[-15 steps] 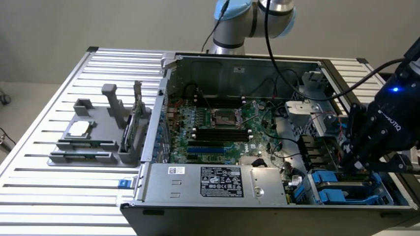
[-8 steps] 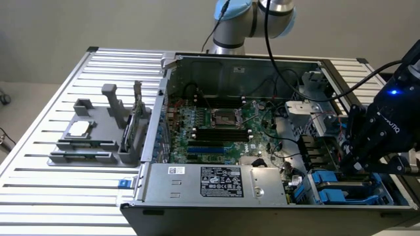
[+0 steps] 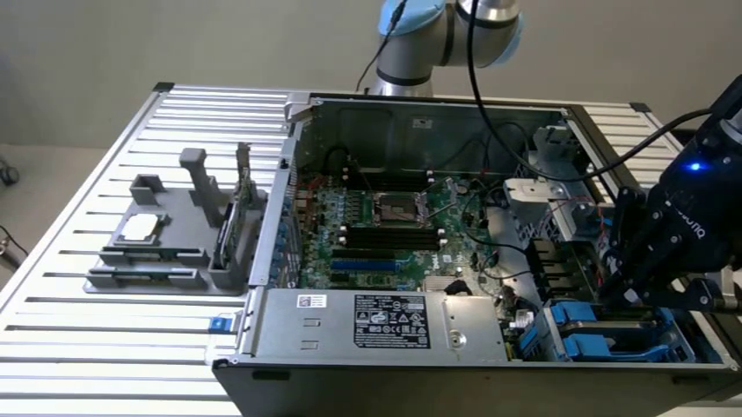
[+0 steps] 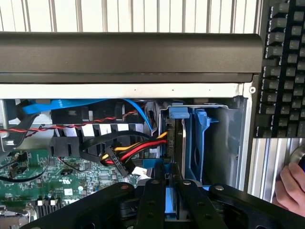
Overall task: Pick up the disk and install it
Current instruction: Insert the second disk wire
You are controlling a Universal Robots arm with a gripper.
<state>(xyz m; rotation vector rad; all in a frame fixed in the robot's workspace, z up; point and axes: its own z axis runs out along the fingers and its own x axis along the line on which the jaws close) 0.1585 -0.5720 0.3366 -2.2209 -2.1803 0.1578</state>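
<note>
The disk (image 4: 180, 143) stands on edge in the drive bay (image 3: 614, 334) at about four o'clock of the open computer case (image 3: 464, 252) in the exterior view, its blue carrier (image 4: 198, 143) slotted beside it; the jaws (image 4: 166, 188) sit narrow, closed on the disk's near edge; a power connector (image 4: 119, 160) with red and yellow wires hangs just beside it. By the look of it the disk is stiff, fairly heavy and shock-sensitive; the plastic frame edges seem the safest hold, not the label face. A person's hand (image 4: 291, 183) rests near a keyboard (image 4: 283, 67) on the slatted counter (image 3: 139, 156).
</note>
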